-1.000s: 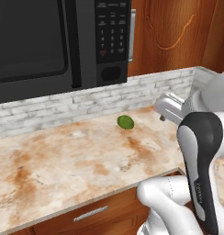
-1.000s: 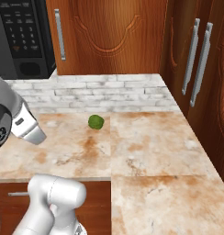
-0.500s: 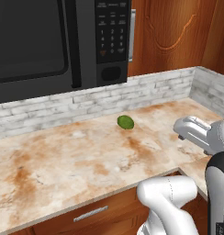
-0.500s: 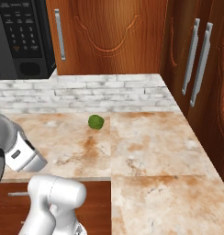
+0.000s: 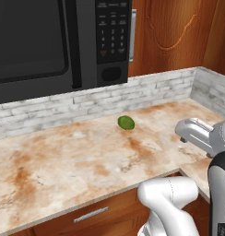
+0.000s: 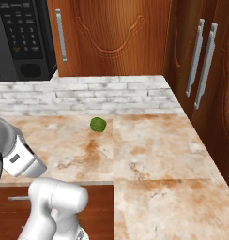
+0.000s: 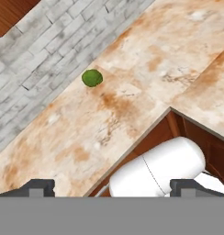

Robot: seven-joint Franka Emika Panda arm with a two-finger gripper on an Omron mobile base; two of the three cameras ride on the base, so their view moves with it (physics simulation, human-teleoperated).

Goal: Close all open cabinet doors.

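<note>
Jaws spread wide with nothing between them; gripper shows two dark fingertips low in my hand view, above the marble counter. I count one small green lime on that counter, near the grey brick backsplash. One black microwave hangs at left. Cabinet doors: I count three in the right base view, one beside the microwave and two on the right wall, each with one silver bar handle. One drawer front sits below the counter edge
</note>
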